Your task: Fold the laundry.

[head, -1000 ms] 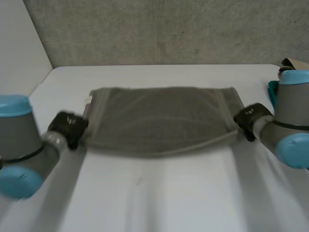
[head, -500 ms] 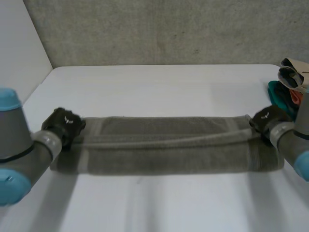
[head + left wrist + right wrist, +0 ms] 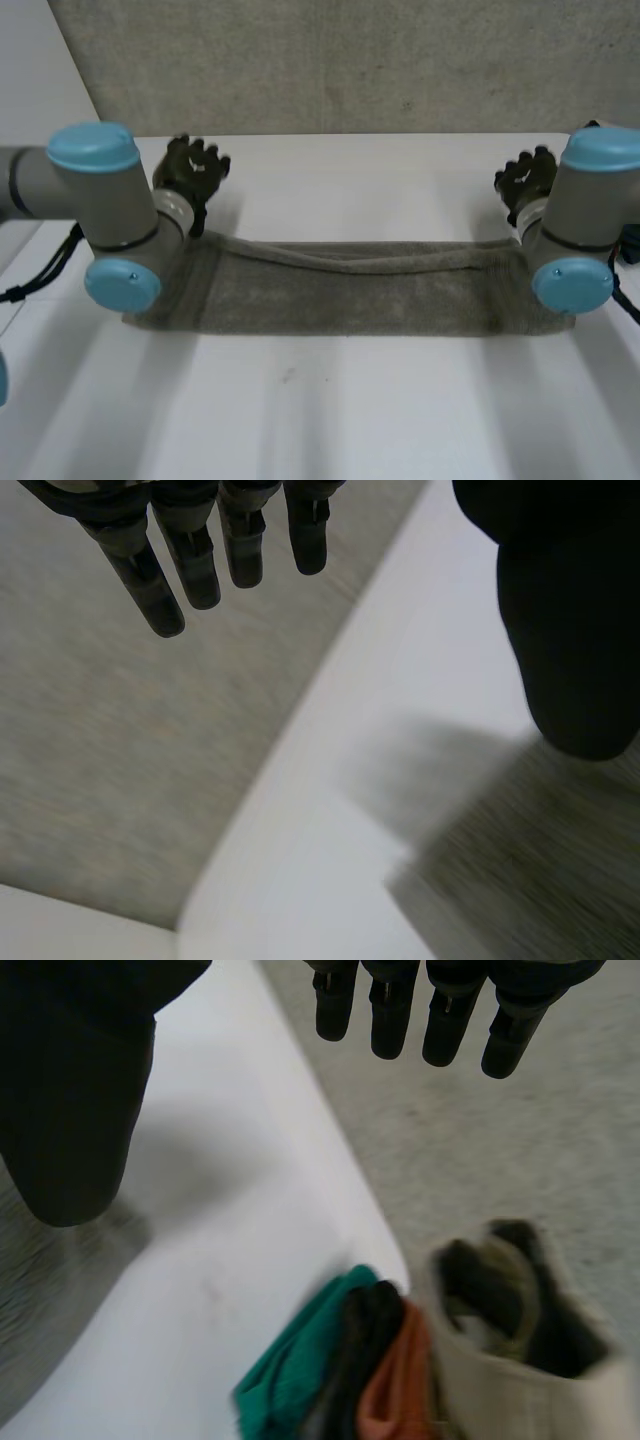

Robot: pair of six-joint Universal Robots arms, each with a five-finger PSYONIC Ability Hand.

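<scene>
A grey-green towel [image 3: 350, 290] lies folded into a long band across the white table [image 3: 350, 420], its upper layer sagging along the far edge. My left hand [image 3: 195, 165] hovers open above the towel's left end, touching nothing. In the left wrist view its straight fingers [image 3: 190, 565] and thumb [image 3: 570, 630] spread wide over the towel's corner [image 3: 540, 870]. My right hand [image 3: 525, 178] hovers open above the right end. Its fingers [image 3: 445, 1010] and thumb [image 3: 80, 1090] stand apart, empty, with the towel's edge [image 3: 25, 1330] beneath the thumb.
A pile of laundry [image 3: 400, 1370], teal, dark, orange and cream pieces, sits at the table's right edge beyond my right hand. A grey wall stands past the far edge. Both arms stand over the towel's ends.
The towel was laid down folded in half. Both hands then let go of its ends, opened, and rose toward the far side of the table.
</scene>
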